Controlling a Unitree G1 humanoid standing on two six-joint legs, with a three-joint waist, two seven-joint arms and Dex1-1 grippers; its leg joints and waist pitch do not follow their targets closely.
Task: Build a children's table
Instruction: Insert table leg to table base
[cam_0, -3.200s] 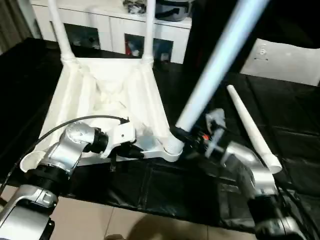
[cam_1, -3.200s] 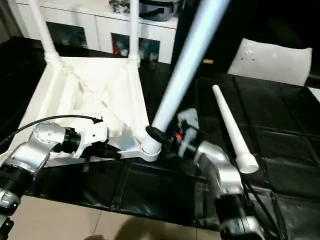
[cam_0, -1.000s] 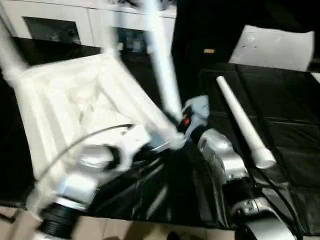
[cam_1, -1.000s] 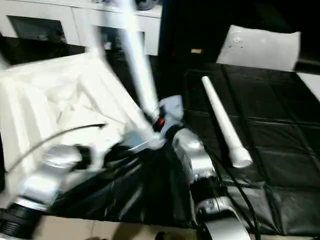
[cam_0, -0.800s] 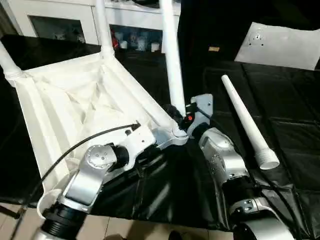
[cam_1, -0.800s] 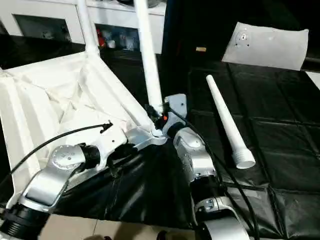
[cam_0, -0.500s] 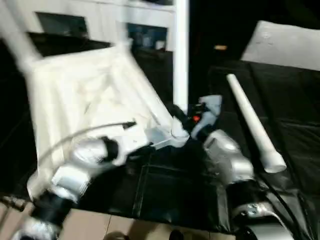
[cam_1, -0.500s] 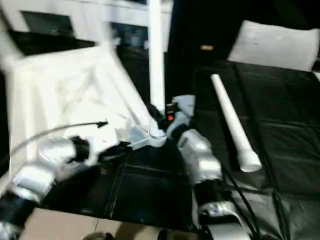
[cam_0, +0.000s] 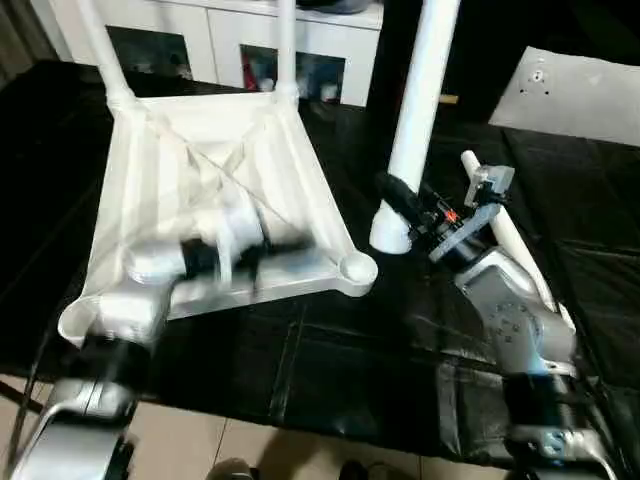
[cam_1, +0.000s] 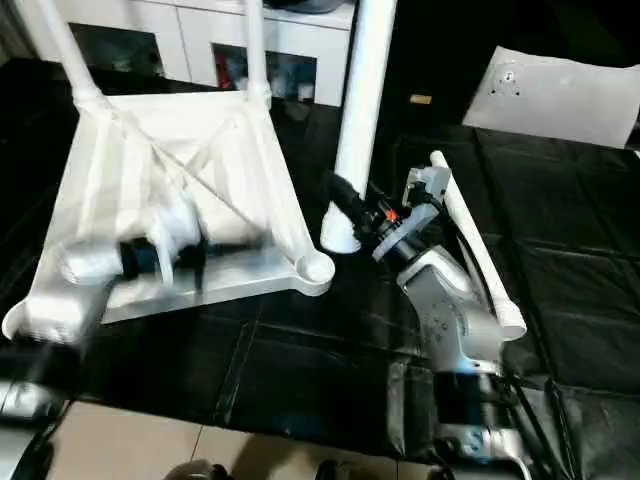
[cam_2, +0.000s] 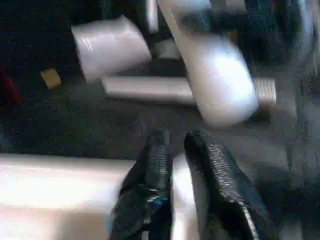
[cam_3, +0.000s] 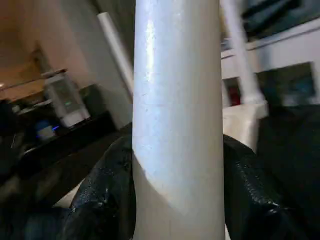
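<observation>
The right tool (cam_1: 352, 222) is clamped on a white table leg (cam_0: 418, 110), its black fingers (cam_3: 102, 195) pressed to either side near the wide end, holding the leg upright just beside the tool-side corner socket (cam_0: 356, 267) of the upturned table top (cam_0: 215, 200), not seated in it. The left tool (cam_2: 175, 165) is moving over that top's near side, its fingers almost closed. A loose fourth leg (cam_1: 478, 245) lies on the black floor covering (cam_0: 330, 350) just behind the right tool. Farther off, two legs (cam_0: 103, 45) stand in the top's far sockets, before a white cabinet (cam_0: 210, 40).
</observation>
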